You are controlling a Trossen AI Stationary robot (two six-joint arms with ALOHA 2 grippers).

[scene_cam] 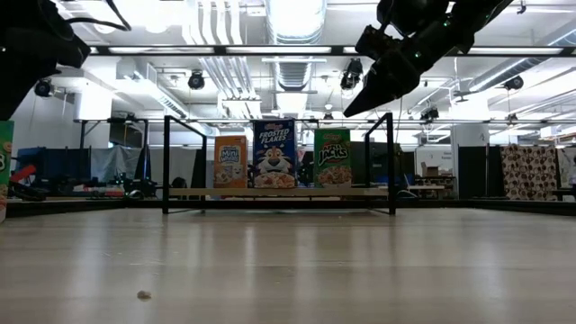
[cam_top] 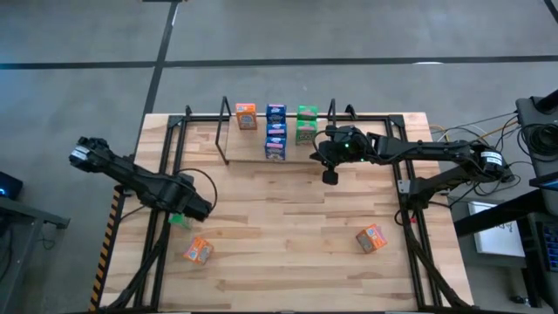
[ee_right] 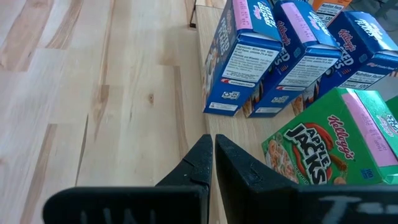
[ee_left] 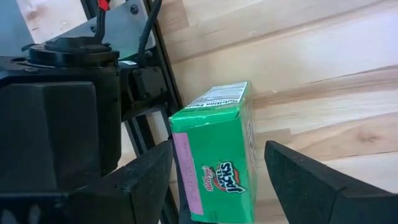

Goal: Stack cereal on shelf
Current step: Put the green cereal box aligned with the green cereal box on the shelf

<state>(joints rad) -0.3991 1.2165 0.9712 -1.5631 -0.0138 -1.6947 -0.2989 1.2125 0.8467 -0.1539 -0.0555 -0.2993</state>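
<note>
Six small printed cardboard cereal boxes already stand in the low black metal-rod shelf [cam_top: 228, 131] at the far edge of the pale wooden counter [cam_top: 288, 218]: one orange box [cam_top: 246, 116], a row of three blue boxes [cam_top: 275, 132] and two green boxes [cam_top: 305, 125]. Three remain loose: an orange box [cam_top: 198, 251] near the left front, another orange box [cam_top: 371, 238] at the right front, and a third green Apple Jacks box [ee_left: 217, 163].

That green box sits between the spread fingers of the left tool [ee_left: 217, 180], low over the counter's left side; the fingers flank the box, and I cannot tell whether they already touch it. So the step in hand looks like picking up the last green box.

The right tool [ee_right: 212, 165] hovers just in front of the shelf beside the green row, fingers pressed together and empty.

Next, the left tool likely needs to clamp squarely on the box's sides, lift, then carry it to the shelf's green row without knocking neighbours.
</note>
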